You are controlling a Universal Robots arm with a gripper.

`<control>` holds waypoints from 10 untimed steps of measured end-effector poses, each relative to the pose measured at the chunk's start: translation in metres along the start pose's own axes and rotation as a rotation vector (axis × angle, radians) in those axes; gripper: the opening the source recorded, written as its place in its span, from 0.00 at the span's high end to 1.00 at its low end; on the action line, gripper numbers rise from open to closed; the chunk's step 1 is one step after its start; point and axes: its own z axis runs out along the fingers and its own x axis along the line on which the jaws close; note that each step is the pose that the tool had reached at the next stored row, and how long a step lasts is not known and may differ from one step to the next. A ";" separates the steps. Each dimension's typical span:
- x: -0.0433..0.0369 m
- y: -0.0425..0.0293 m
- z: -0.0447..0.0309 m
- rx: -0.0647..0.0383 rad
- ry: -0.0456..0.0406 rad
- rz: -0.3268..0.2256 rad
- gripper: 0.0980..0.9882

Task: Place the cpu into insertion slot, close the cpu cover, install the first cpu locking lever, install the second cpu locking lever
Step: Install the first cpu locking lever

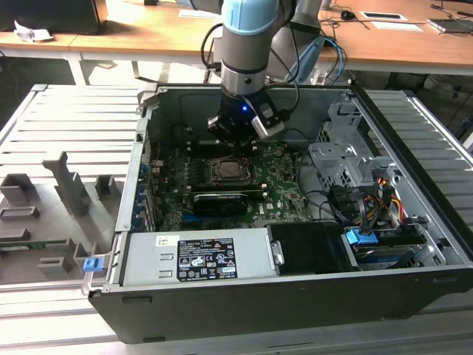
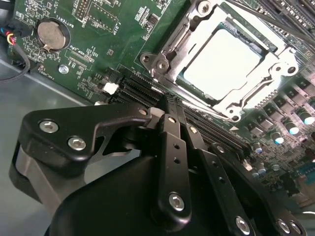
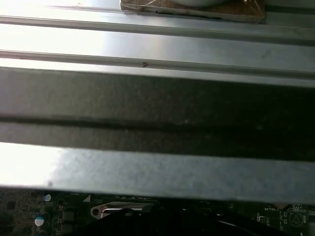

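Note:
The cpu point(image 2: 221, 61) lies flat in the insertion slot point(image 1: 227, 171), its bright metal top showing through the cut-out of the cpu cover point(image 2: 268, 81). The cover lies down over the chip. A thin metal lever rod point(image 2: 199, 105) runs along the socket edge nearest the fingers. In the second wrist view my gripper point(image 2: 168, 105) is shut with nothing between its black fingers point(image 2: 172, 142), whose tips hover just beside the socket, over the long black slots. In the exterior view my gripper point(image 1: 235, 132) hangs just beyond the socket's far edge.
The green motherboard point(image 1: 277, 188) sits inside an open computer case point(image 1: 310, 296). A power supply point(image 1: 199, 257) lies along the near side, and a drive cage with cables point(image 1: 355, 177) is at the exterior view's right. A coin battery point(image 2: 51, 34) is on the board. A grey fixture tray lies to the left of the case.

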 end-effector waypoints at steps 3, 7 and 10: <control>-0.0001 -0.0002 0.0016 0.000 0.0000 0.000 0.99; -0.0002 -0.0004 0.0034 0.005 0.0004 0.000 0.99; -0.0001 -0.0007 0.0053 0.014 0.0010 0.000 0.99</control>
